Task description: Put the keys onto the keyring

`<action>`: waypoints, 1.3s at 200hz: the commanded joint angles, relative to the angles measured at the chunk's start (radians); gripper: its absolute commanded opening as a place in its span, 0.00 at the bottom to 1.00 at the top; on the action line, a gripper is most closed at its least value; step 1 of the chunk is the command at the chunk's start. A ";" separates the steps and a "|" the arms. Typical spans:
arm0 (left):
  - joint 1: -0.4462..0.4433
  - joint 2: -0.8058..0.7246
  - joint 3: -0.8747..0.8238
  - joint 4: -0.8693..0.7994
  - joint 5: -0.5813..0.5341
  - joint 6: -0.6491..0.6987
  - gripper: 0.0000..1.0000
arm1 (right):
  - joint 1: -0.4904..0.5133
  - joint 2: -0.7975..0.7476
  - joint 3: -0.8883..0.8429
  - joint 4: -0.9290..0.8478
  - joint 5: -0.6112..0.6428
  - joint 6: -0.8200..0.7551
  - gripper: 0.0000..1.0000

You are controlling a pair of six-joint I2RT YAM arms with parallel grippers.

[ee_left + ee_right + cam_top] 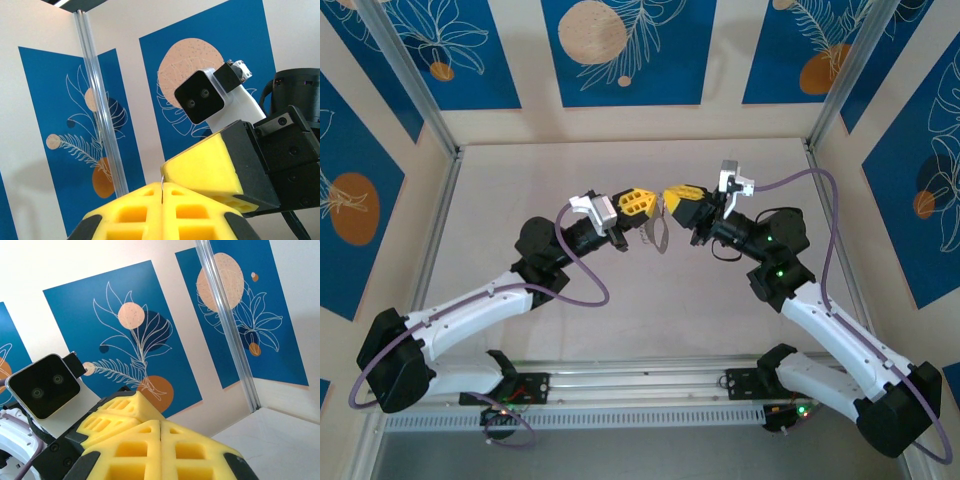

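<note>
Above the middle of the table my two grippers meet tip to tip. My left gripper (647,205) is shut on the keyring (658,236), a thin grey loop that hangs down below the two tips. In the left wrist view a sliver of its silver wire (162,182) sticks up from the seam of my left gripper (163,190), and a yellow finger (205,170) of the right gripper rests against that tip. My right gripper (669,197) is almost shut, its pads (145,447) a hair apart at the seam (160,423). The keys are hidden.
A pale table (570,180) lies inside a frame of metal posts (410,80), with blue patterned panels (620,50) on the walls. Both arms reach inward from the near rail (640,385). The left arm's camera block (595,210) and the right arm's camera block (730,180) sit close behind the fingers.
</note>
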 commanded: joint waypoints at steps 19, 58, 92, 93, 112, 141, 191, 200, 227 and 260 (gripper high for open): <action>-0.010 -0.009 0.017 0.075 0.021 -0.013 0.00 | -0.011 0.000 0.001 0.010 0.025 0.016 0.00; -0.010 -0.010 0.017 0.076 0.019 -0.010 0.00 | -0.012 0.004 -0.001 -0.003 0.014 0.020 0.00; -0.010 -0.013 0.016 0.077 0.014 -0.008 0.00 | -0.012 0.005 -0.010 -0.005 0.009 0.030 0.00; -0.010 -0.014 0.016 0.078 0.015 -0.007 0.00 | -0.012 0.005 -0.010 -0.005 0.008 0.031 0.00; -0.010 -0.013 0.015 0.078 0.012 -0.007 0.00 | -0.012 0.004 -0.017 -0.005 0.000 0.040 0.00; -0.009 -0.013 0.015 0.082 0.010 -0.008 0.00 | -0.011 0.005 -0.022 -0.005 -0.018 0.054 0.00; -0.010 -0.010 0.015 0.084 0.012 -0.012 0.00 | -0.012 0.008 -0.032 -0.015 -0.024 0.067 0.00; -0.010 -0.010 0.017 0.086 0.012 -0.013 0.00 | -0.013 0.007 -0.032 -0.021 -0.021 0.067 0.00; -0.010 -0.008 0.017 0.090 0.008 -0.018 0.00 | -0.026 0.004 -0.032 -0.041 -0.021 0.074 0.06; -0.010 -0.004 0.015 0.091 -0.005 -0.024 0.00 | -0.078 -0.035 -0.060 -0.044 -0.037 0.108 0.38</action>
